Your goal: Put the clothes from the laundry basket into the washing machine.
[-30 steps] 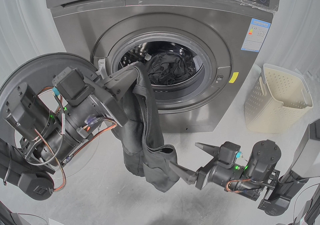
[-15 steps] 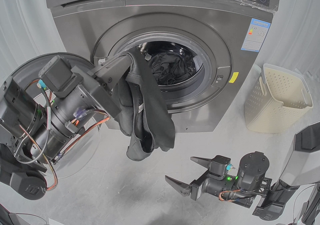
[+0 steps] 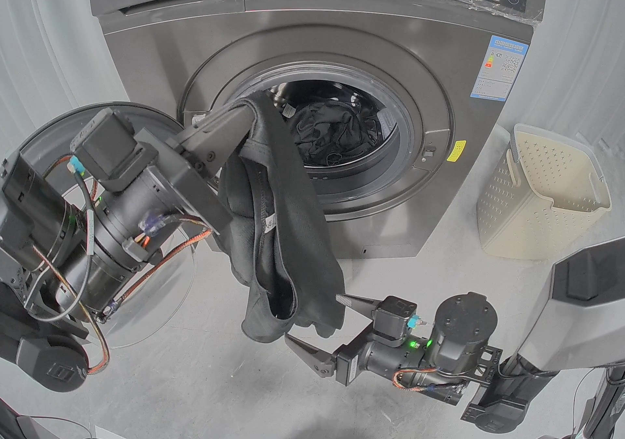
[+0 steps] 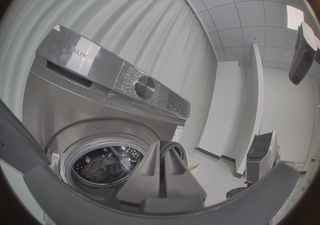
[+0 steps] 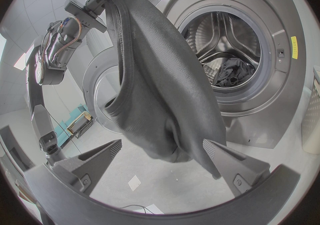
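Note:
My left gripper (image 3: 246, 109) is shut on a dark grey garment (image 3: 286, 232) at the left rim of the washing machine (image 3: 390, 56) opening. The garment (image 5: 163, 88) hangs down in front of the drum mouth, its lower end above the floor. In the left wrist view the closed fingers (image 4: 146, 172) pinch a fold of the cloth (image 4: 171, 147). My right gripper (image 3: 322, 329) is open just below the garment's hanging end, one fingertip on each side of it. Dark clothes (image 3: 332, 127) lie inside the drum. The cream laundry basket (image 3: 547, 193) stands on the floor to the machine's right.
The round washer door (image 3: 65, 134) is swung open to the left, behind my left arm. Bare grey floor (image 3: 195, 382) lies in front of the machine. A grey curtain (image 4: 116, 18) hangs behind the washer.
My left gripper lifted the garment up to the drum rim and then held about still. My right gripper dipped a little, then moved left under the garment's lower end, fingers open.

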Robot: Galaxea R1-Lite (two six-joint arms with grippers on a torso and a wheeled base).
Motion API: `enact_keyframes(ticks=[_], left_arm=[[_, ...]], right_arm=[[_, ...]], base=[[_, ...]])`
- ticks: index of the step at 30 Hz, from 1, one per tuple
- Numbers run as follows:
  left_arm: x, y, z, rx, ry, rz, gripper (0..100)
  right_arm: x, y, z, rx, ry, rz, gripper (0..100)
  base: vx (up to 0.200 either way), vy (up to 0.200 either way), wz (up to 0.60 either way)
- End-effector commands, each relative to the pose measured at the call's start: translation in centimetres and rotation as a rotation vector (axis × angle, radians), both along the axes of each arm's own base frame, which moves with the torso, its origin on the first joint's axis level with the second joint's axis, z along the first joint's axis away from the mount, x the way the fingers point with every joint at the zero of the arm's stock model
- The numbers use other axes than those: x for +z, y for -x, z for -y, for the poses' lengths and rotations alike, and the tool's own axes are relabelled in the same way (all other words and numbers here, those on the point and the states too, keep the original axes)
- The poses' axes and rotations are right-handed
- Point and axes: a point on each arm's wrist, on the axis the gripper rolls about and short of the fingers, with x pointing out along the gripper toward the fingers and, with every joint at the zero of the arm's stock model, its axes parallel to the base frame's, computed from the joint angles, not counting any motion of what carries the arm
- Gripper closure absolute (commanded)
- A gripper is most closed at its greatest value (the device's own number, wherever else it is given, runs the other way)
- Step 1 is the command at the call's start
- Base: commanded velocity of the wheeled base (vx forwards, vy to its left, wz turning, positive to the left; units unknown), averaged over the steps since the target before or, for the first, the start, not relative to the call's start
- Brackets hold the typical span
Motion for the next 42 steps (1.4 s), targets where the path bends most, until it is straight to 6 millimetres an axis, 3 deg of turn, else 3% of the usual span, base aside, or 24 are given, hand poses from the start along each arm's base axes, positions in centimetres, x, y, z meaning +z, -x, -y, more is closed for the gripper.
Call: enact_keyframes(ticks=[1,7,16,24,37,38,42], left_arm=[[-0.2,0.0,0.0,0.001,-0.004,-0.005,100],[-0.3,0.6,0.1,-0.019,-0.007,-0.007,100],[0.1,1.7,0.3,-0.056,0.003,0.005,100],[-0.2,1.8,0.4,-0.063,-0.006,-0.004,100],[0.1,1.8,0.3,-0.063,0.004,0.005,100],[0.0,1.7,0.3,-0.060,0.003,0.004,100],[0.0,1.4,0.2,-0.047,0.006,-0.006,100]], right_arm=[[-1.0,-0.8,-1.1,0.001,0.009,0.001,0],[-0.7,-4.2,-1.9,-0.063,-0.040,0.061,0],[-0.7,-8.3,-1.2,-0.152,-0.065,0.111,0],[-1.8,-9.7,-2.9,-0.140,-0.084,0.132,0],[-1.8,-10.2,-3.6,-0.133,-0.106,0.147,0],[-1.7,-10.2,-3.6,-0.133,-0.108,0.149,100],[-1.1,-10.3,-3.4,-0.139,-0.121,0.160,100]], base=[[0.000,0.000,0.00],[0.000,0.000,0.00],[0.000,0.000,0.00],[0.000,0.000,0.00],[0.000,0.000,0.00],[0.000,0.000,0.00],[0.000,0.000,0.00]])
